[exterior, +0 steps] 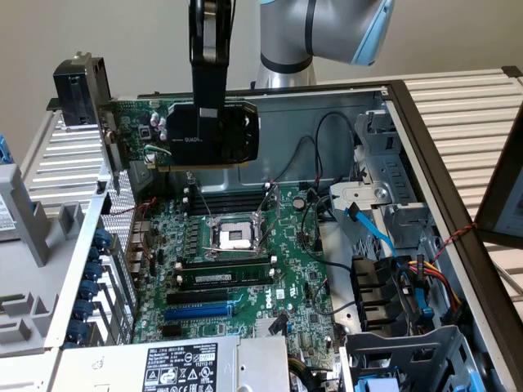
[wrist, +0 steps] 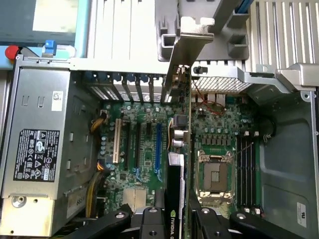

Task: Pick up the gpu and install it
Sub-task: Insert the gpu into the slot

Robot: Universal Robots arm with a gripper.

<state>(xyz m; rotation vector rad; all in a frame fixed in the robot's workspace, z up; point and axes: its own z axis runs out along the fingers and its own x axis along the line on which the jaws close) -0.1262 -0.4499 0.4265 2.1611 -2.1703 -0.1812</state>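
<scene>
While the end effector (exterior: pixel 208 114) grips it from above, the gpu (exterior: pixel 237 131) hangs in the air inside the open computer case (exterior: pixel 445 171), toward the far side and on the exterior view's left of centre. The fingers are closed partway on the card, clamping its black fan shroud (exterior: pixel 184 131), which bears white lettering. The card stands on edge, its long side level. Its silver bracket (exterior: pixel 110 143) is at the end toward the exterior view's left, near the perforated rear wall of the case. The grey and blue arm (exterior: pixel 327 33) reaches in from above.

Below the card lies the large green motherboard (exterior: pixel 286 269). The lower edge of the gpu appears to be clear of it, though the angle makes this hard to judge. In the exterior view the card sits just beyond the processor socket (exterior: pixel 231 237), and the memory sticks (exterior: pixel 225 278) and a blue slot (exterior: pixel 200 310) lie nearer the camera. The power supply (exterior: pixel 176 363) is at the near edge.

From the wrist view the gpu (wrist: pixel 175 184) is seen edge on between the black fingers (wrist: pixel 149 219) of the end effector (wrist: pixel 177 221). Its bracket (wrist: pixel 188 55) rises past the rear wall. Here the card lies between the blue slot (wrist: pixel 158 149) and the processor socket (wrist: pixel 214 174), and the power supply (wrist: pixel 45 139) is well apart.
</scene>
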